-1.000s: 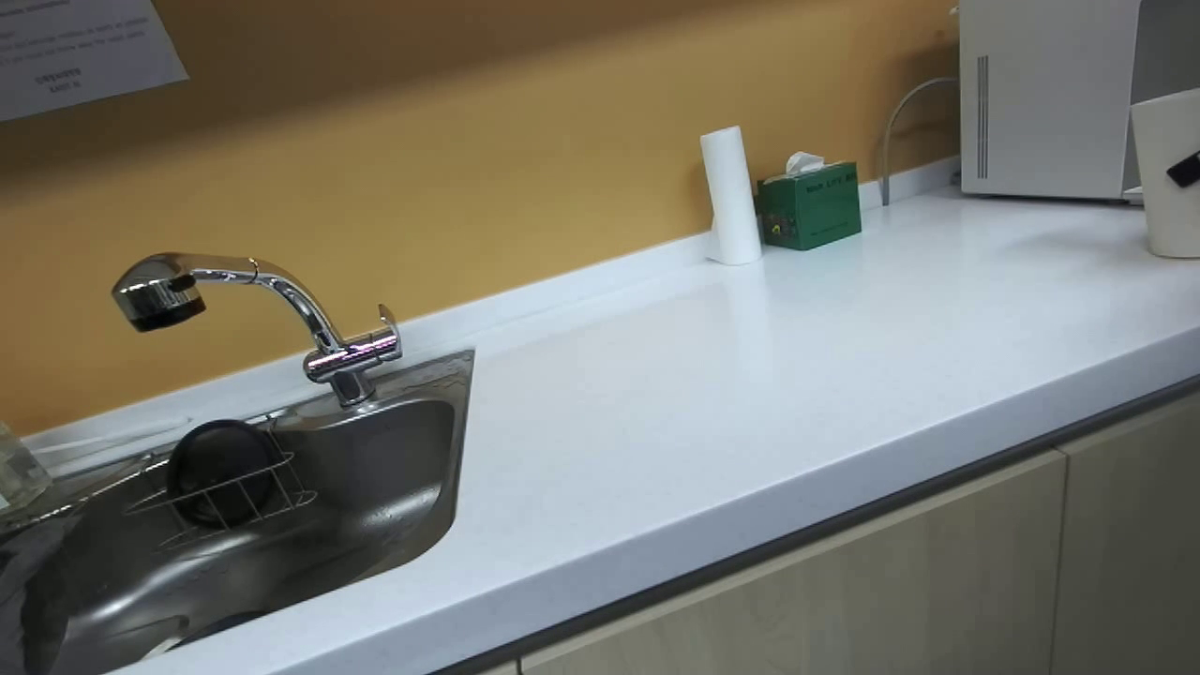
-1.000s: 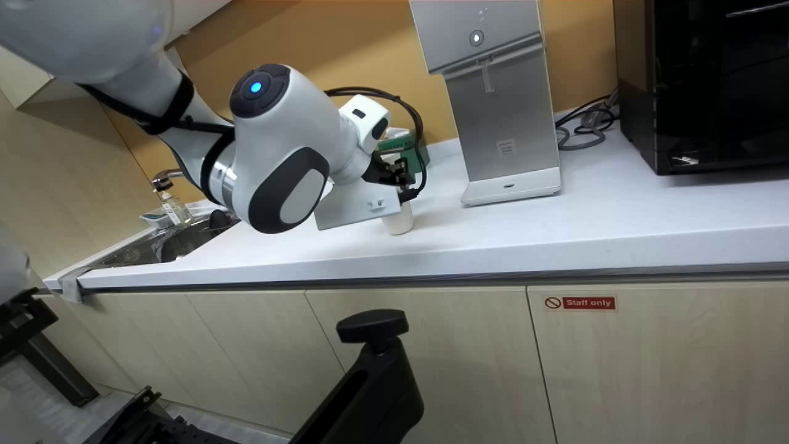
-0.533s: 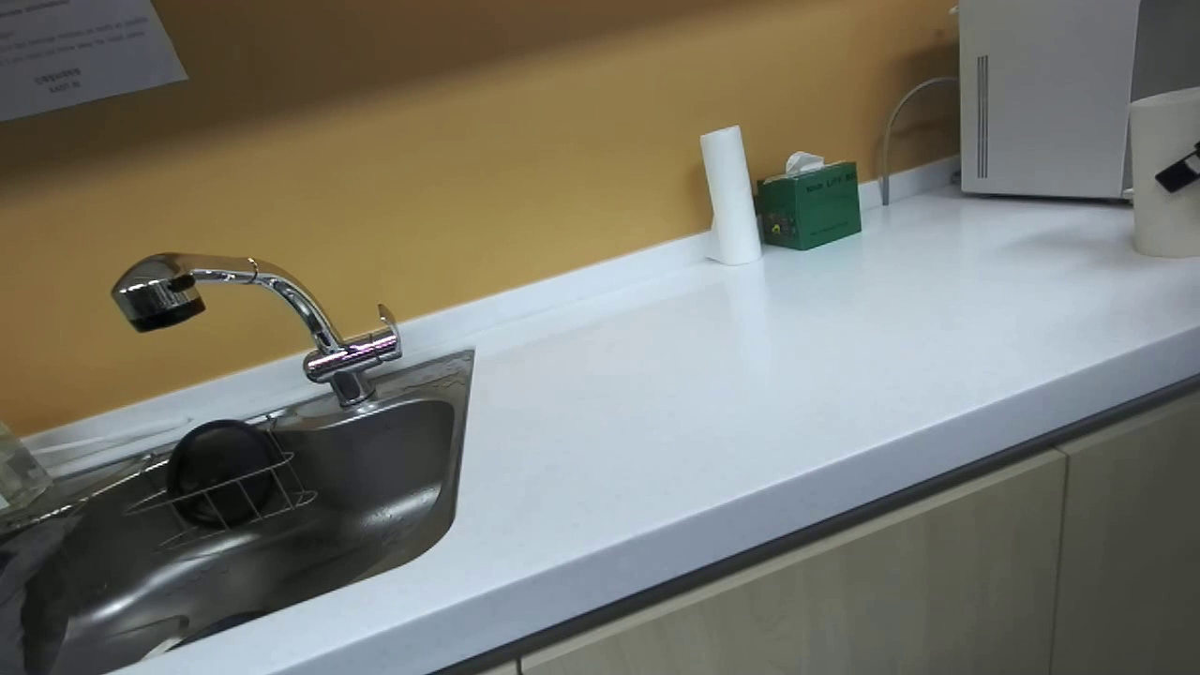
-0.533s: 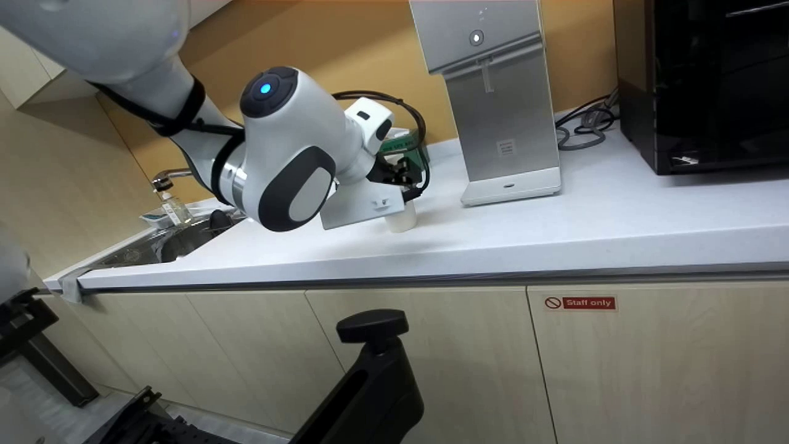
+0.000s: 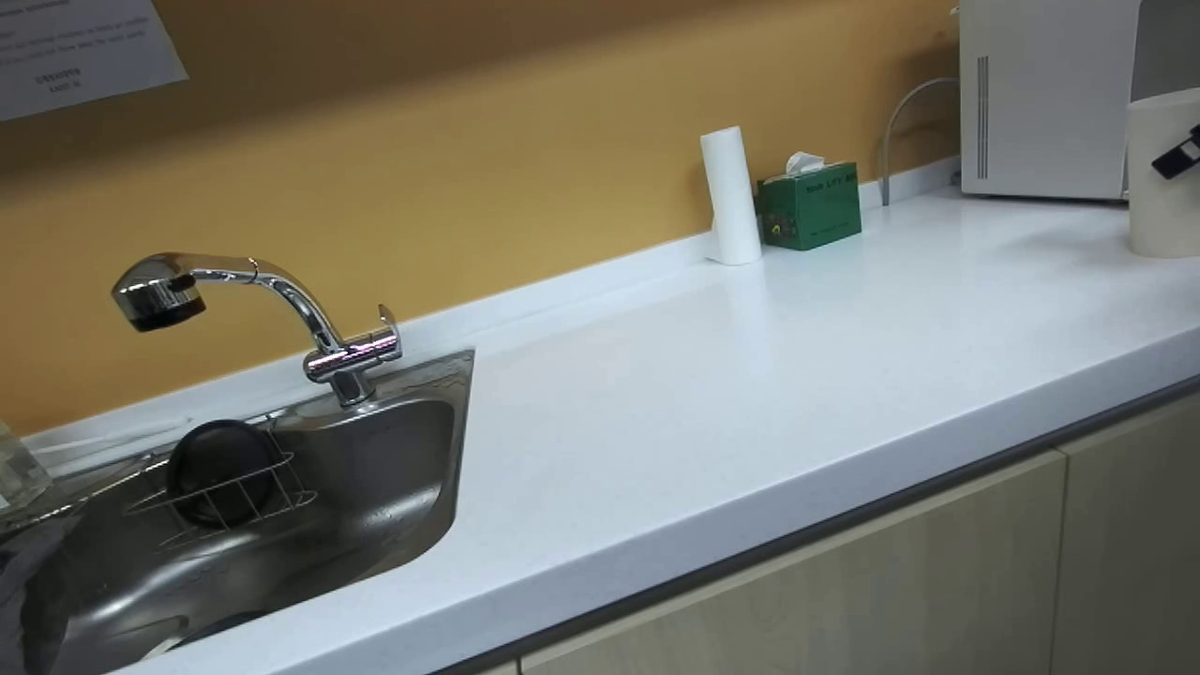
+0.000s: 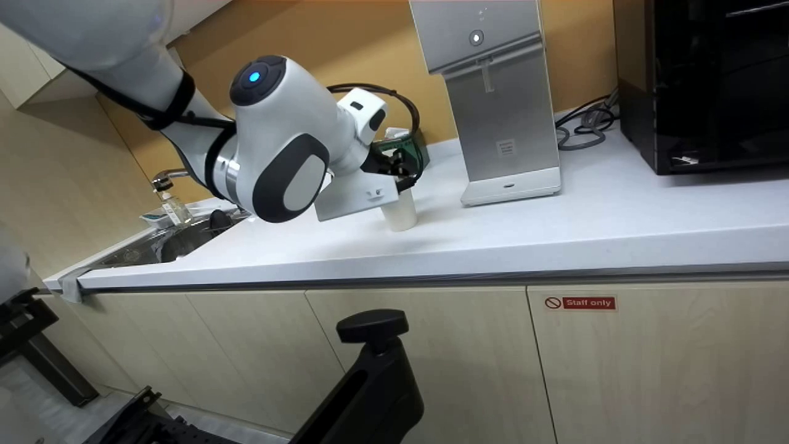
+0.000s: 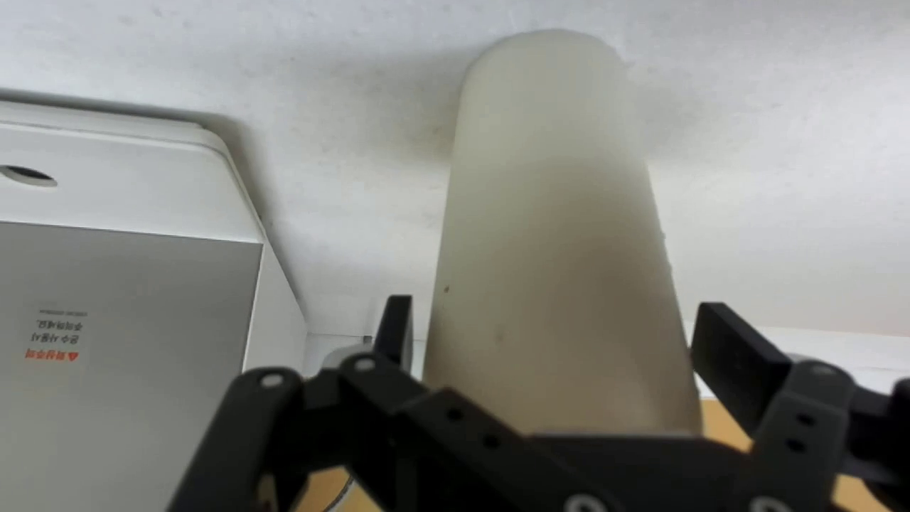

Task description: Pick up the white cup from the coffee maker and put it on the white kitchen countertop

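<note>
Gripper [image 7: 553,331] set astride the upright white cup [image 7: 554,235]. Nearest the wrist camera, two dark fingers [image 7: 394,331] stand spread a little wider than the cup, one on each side; a narrow strip of background shows between cup and finger at left and at right, so the gripper surrounds the cup without holding it. The near end of the cup passes behind the gripper's body, and contact there cannot be told. The cup narrows toward its base, which rests on the white kitchen countertop [image 7: 320,85] within a soft shadow. Near it, but apart, stands the coffee maker [image 7: 121,284], showing a grey front panel, a white foot and a small label [image 7: 55,338] that reads upside down in the wrist view. In an exterior view, a white arm [image 6: 290,132] reaches over the countertop, and a pale plate [image 6: 354,198] below the wrist hides part of the cup. A black boxy appliance [image 6: 715,92] stands on the opposite side of the coffee maker from the cup. In both exterior views a green tissue box [image 5: 811,211] is placed farther back, near the orange wall [image 5: 450,187]; in an exterior view a tall white roll [image 5: 731,197] stands just beside it. Farther still lie the steel sink [image 5: 403,450] and its chrome faucet [image 5: 302,302].
</note>
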Robot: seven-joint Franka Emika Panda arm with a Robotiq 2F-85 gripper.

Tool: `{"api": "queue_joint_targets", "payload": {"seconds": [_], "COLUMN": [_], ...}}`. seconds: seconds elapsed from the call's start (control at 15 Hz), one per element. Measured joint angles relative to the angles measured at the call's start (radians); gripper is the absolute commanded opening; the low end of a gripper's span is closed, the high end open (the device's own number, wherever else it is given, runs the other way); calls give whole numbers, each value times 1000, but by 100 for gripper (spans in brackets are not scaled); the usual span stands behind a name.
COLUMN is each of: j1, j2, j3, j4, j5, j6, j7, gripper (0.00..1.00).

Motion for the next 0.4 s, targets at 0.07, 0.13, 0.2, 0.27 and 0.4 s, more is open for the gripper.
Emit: {"api": "queue_joint_targets", "payload": {"seconds": [0.07, 0.13, 0.2, 0.27, 0.4], "j1": [-13, -30, -47, -65, -100], "j2": [-11, -26, -41, -62, -102], "j3": [19, 39, 59, 70, 100], "j4": [-1, -1, 0, 5, 7], "j5": [13, 25, 40, 21, 57], "j6": [0, 0, 0, 0, 0], "j7": [0, 0, 0, 22, 35], "gripper": [100, 100, 100, 100, 100]}}
